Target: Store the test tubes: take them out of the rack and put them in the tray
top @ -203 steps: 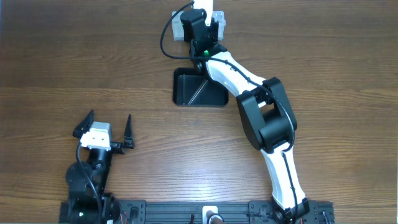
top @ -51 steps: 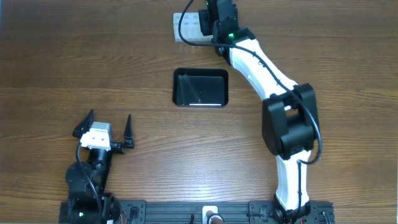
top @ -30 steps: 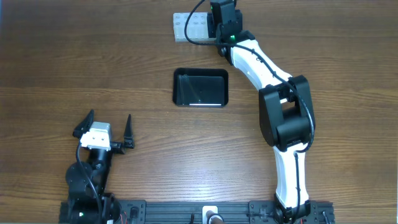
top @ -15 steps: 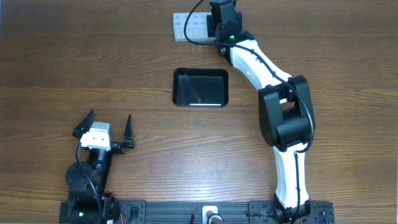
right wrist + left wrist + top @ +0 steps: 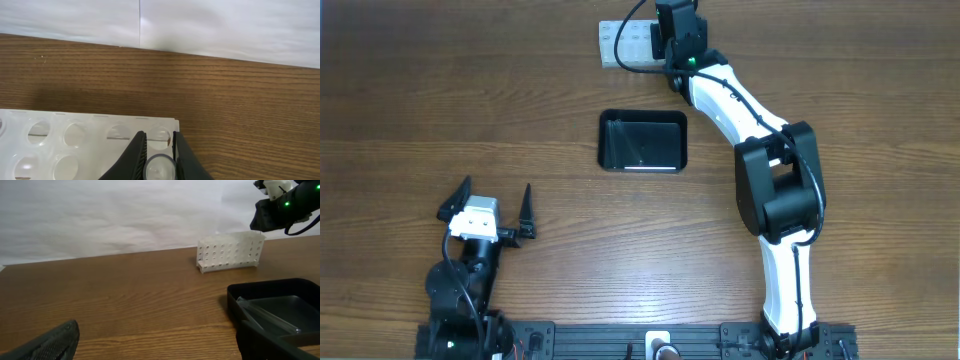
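A white plastic rack (image 5: 628,43), a low block pierced with rows of round holes, sits at the top centre of the overhead view on a wood-grain counter (image 5: 840,80). At the rack's right end the right pincer (image 5: 157,136) is clenched on the round rim of a clear test tube (image 5: 159,167). Just below the rack, a glossy black rectangular tray (image 5: 602,140) holds clear tubes (image 5: 267,319) lying flat. The left pincer (image 5: 496,186) rests released at lower left.

Bright, even light from above, soft shadows, faint glare in the tray (image 5: 660,140).
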`<state>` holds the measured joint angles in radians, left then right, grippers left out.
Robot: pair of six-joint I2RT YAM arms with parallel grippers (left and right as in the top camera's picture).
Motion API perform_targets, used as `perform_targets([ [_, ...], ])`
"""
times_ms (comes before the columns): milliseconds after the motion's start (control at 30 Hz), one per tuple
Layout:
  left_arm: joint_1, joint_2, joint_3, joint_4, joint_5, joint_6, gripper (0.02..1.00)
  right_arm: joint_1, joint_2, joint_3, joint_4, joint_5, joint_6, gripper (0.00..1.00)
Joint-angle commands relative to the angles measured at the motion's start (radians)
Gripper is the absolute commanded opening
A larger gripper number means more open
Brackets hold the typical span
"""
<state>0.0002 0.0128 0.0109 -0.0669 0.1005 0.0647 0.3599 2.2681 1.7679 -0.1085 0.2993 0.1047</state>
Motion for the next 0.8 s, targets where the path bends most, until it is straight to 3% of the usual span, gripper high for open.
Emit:
perform_targets([
  [33,-0.004,-0.008,-0.005,-0.002,0.000,0.010,1.000,0.006,0.001,0.005,0.006,0.016,0.003,0.112],
  [567,-0.004,-0.008,-0.005,-0.002,0.000,0.010,1.000,0.008,-0.311,0.005,-0.043,-0.012,0.007,0.084],
  [800,-0.004,-0.008,-0.005,-0.002,0.000,0.010,1.000,0.008,-0.487,0.005,-0.216,-0.074,0.057,0.082],
])
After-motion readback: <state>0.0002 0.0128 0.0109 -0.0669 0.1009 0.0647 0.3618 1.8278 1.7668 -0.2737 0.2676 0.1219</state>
